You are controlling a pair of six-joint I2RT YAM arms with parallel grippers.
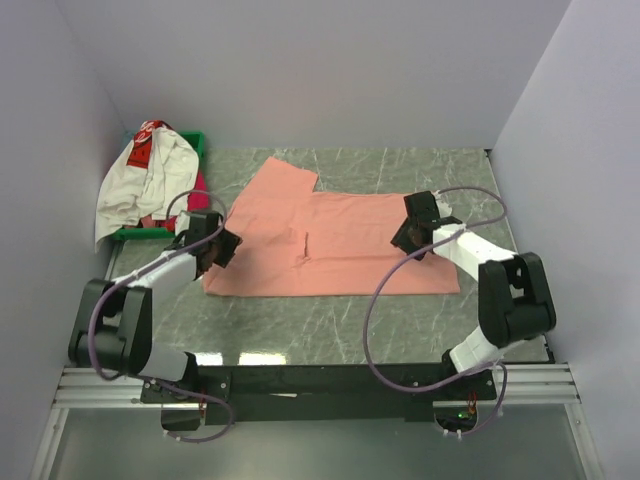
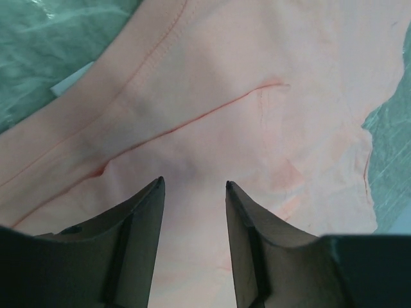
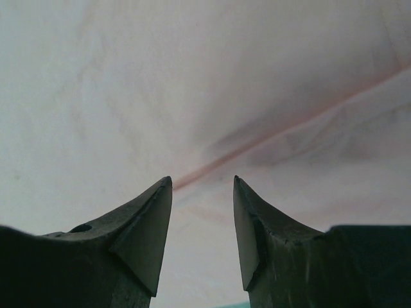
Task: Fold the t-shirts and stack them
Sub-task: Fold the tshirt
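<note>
Salmon-pink short-sleeved cotton t-shirt (image 1: 340, 240) lies spread flat across the middle of the top view, on the green marbled table (image 1: 400, 325), with one sleeve reaching toward the upper centre. A short raised crease shows near its middle.

The left gripper (image 1: 218, 248) sits over the shirt's left edge, at centre-left of the frame. In the left wrist view its two dark fingers (image 2: 144, 218) stand spread, with pink cloth showing in the gap between them and a stitched hem running diagonally at upper left. Nothing is pinched.

The right gripper (image 1: 413, 232) hangs over the shirt's right part, at centre-right. In the right wrist view its fingers (image 3: 151, 218) are likewise parted above the pale cloth, and a reddish fold line runs up from between the tips toward the right edge.

At upper left, a crumpled white t-shirt with a red printed patch (image 1: 150, 175) is heaped over a green plastic tray (image 1: 190, 137), and a magenta-pink shirt (image 1: 203, 190) peeks out beneath it.
</note>
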